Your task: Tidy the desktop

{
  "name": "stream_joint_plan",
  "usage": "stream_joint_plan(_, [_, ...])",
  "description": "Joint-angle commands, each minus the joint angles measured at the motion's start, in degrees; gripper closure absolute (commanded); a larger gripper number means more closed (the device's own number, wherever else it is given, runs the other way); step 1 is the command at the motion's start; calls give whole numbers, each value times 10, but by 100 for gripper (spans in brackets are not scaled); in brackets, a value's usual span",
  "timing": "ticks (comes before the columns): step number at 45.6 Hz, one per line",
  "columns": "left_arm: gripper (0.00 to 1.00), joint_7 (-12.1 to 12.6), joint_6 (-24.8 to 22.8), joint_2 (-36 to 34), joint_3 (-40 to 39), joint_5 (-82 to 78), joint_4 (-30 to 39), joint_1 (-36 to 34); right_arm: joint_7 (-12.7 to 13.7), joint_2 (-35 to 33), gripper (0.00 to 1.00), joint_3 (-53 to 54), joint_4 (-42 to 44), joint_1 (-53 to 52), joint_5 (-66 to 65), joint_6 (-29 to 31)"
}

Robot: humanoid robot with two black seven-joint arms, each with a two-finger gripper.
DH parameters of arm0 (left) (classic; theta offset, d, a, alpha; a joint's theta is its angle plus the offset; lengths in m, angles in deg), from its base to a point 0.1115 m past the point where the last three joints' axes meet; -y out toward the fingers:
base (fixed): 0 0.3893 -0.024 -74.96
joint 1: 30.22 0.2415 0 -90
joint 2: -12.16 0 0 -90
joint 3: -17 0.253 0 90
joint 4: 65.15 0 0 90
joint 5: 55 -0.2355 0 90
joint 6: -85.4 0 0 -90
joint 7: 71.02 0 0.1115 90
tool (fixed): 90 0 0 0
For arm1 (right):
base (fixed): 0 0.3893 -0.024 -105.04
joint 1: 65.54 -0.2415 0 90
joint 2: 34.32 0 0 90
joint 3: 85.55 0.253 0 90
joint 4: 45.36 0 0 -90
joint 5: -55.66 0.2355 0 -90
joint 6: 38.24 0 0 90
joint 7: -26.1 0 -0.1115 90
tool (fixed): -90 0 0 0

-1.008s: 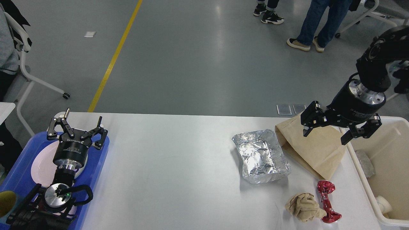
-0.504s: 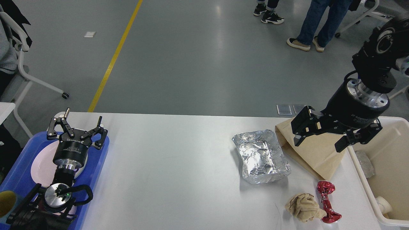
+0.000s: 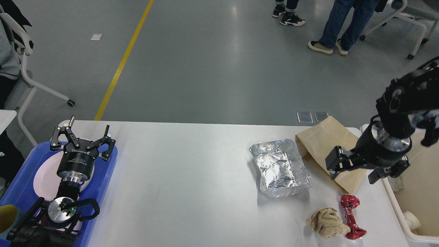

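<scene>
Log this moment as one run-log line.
right pincer: open, above brown paper bag | left pincer: open, over blue tray | desktop: uncleared

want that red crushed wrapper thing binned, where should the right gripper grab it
Grip the crushed red wrapper at its narrow twisted waist, coming from above with the right gripper closing across it. It lies flat on the desktop, flared at both ends, beside the crumpled napkin.

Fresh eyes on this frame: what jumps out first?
Litter clustered at the right end of the desktop: a crumpled foil tray, a flat brown paper bag to the right of it, and a red wrapper beside a wadded tan napkin near the front edge. The right tool hangs open over the bag's near corner, next to the cream bin. Far left, the left tool sits open over a blue tray.
</scene>
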Motion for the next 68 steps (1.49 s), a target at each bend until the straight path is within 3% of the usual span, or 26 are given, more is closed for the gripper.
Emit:
stream_joint_plan(1, [4, 0, 0, 0, 0, 0, 0, 0, -1, -22, 6, 0, 4, 76, -28, -103])
stream_joint_plan(10, [4, 0, 0, 0, 0, 0, 0, 0, -2, -17, 6, 3, 79, 227, -37, -226])
stream_joint_plan(14, [4, 0, 0, 0, 0, 0, 0, 0, -2, -5, 6, 10, 80, 248, -37, -245])
stream_joint_plan(27, [4, 0, 0, 0, 0, 0, 0, 0, -2, 12, 6, 55, 149, 340, -37, -246])
stream_joint_plan(62, [4, 0, 0, 0, 0, 0, 0, 0, -2, 30, 6, 89, 240, 432, -36, -254])
stream_joint_plan(65, [4, 0, 0, 0, 0, 0, 0, 0, -2, 31, 10, 90, 248, 438, -35, -254])
stream_joint_plan(68, [4, 0, 0, 0, 0, 0, 0, 0, -1, 31, 25, 92, 248, 439, -34, -254])
